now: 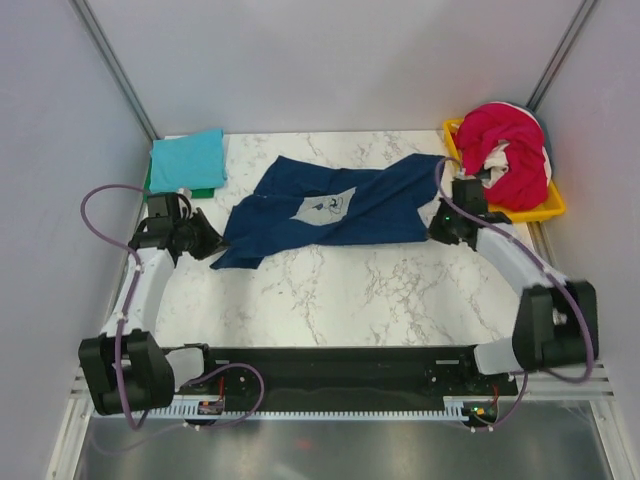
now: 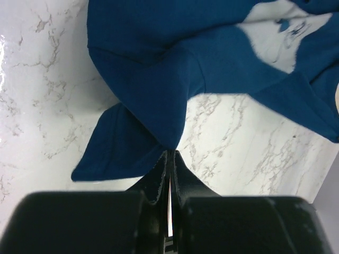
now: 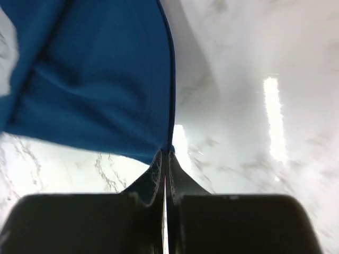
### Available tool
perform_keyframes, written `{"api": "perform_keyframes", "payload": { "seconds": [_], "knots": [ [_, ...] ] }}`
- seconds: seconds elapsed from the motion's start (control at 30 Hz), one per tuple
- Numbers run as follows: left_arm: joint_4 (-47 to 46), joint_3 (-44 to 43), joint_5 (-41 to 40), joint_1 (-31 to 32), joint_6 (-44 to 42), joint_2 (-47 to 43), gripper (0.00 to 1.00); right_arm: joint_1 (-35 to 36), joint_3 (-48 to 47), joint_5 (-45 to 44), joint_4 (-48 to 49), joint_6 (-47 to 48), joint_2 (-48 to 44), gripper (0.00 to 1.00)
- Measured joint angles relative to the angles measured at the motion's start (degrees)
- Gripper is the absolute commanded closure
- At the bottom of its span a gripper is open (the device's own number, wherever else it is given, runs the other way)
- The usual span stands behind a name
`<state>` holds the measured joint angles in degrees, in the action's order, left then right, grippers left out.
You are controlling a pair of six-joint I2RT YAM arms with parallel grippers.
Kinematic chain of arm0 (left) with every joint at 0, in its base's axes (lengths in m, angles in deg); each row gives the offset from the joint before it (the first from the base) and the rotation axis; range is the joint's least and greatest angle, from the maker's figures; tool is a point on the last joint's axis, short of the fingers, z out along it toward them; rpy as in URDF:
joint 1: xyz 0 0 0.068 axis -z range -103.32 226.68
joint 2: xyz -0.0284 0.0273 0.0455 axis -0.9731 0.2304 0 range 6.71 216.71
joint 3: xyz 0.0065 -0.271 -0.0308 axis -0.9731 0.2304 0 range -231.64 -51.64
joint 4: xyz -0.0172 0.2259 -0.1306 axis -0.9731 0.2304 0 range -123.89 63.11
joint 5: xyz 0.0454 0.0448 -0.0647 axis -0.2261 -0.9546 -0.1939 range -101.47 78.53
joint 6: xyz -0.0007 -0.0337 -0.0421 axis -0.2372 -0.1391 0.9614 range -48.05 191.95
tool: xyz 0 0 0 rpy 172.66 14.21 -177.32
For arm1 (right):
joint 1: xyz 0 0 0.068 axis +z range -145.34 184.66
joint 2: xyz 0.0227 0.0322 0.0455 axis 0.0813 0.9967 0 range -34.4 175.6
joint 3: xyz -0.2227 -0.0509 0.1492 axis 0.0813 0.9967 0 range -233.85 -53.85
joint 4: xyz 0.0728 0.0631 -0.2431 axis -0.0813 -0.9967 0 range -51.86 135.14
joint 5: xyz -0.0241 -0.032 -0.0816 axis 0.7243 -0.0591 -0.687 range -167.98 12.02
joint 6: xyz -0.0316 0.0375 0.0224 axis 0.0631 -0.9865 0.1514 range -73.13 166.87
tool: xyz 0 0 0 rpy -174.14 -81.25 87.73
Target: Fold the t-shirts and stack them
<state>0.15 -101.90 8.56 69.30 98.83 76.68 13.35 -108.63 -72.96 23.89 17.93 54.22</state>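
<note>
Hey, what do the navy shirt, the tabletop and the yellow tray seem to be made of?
The navy shirt looks like soft matte cloth, probably a cotton knit; it creases and bunches. The tabletop is glossy white with grey veins and reflects the lights: marble or a marble-look laminate, I cannot tell which. The yellow tray is likely rigid plastic, given its even bright colour and smooth raised rim.
</note>
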Motion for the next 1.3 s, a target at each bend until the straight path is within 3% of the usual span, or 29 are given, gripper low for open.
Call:
{"api": "perform_keyframes", "payload": {
  "seconds": [0.23, 0.6, 0.63, 0.67, 0.7, 0.77, 0.8, 0.93, 1.1, 1.2, 1.3],
  "knots": [
    [1.8, 0.0, 2.4, 0.0, 2.3, -12.6, 0.98, -11.0, 2.7, -7.7, -9.9, 0.3, -31.6, 1.00],
    [12.3, 8.0, 8.9, 0.0, 5.1, -31.1, 0.91, -12.0, 4.5, -18.6, -27.5, -6.6, -49.7, 1.00],
    [13.9, 8.9, 9.6, 0.0, 5.3, -33.0, 0.82, -12.0, 4.5, -19.1, -28.3, -7.6, -50.7, 0.91],
    [15.3, 9.4, 10.0, 0.2, 5.3, -34.5, 0.75, -12.0, 4.6, -19.6, -29.2, -8.9, -51.7, 0.63],
    [16.9, 9.8, 10.2, 0.5, 5.4, -35.8, 0.63, -12.0, 4.7, -20.1, -29.9, -10.3, -52.7, 0.45],
    [19.2, 10.4, 10.6, 1.2, 5.5, -37.6, 0.55, -12.0, 5.0, -21.0, -31.2, -12.7, -54.7, 0.02],
    [20.2, 10.7, 10.6, 1.7, 5.5, -37.8, 0.51, -12.0, 5.2, -21.4, -31.8, -13.7, -55.6, 0.02],
    [23.7, 10.8, 10.0, 3.9, 5.0, -37.8, 0.48, -12.1, 4.7, -23.2, -34.1, -16.0, -58.6, 0.02],
    [25.2, 3.3, 7.2, 4.7, 3.0, -36.7, 0.48, -12.2, 1.8, -16.0, -27.7, -15.1, -59.0, 0.15],
    [20.8, 1.3, 6.8, 4.8, 2.1, -36.7, 0.48, -10.6, 1.6, -5.4, -19.1, -15.3, -50.8, 0.16],
    [17.4, 1.9, 6.2, 4.9, 0.9, -35.5, 0.49, 2.5, -1.7, -6.9, -14.3, -14.4, -34.7, 0.12]
  ]
}}
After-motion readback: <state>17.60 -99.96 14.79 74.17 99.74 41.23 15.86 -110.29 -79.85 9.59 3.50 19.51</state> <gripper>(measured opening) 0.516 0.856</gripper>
